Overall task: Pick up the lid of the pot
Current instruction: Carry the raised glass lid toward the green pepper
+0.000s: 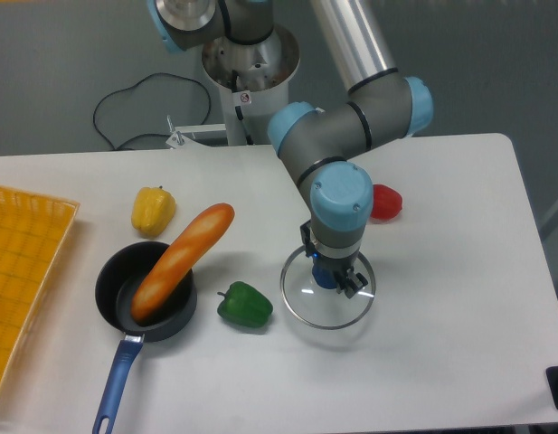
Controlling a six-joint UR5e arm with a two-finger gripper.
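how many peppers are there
3: a yellow pepper beyond the pan, a green pepper between pan and lid, and what looks like a red pepper partly behind the arm, which could hide more.
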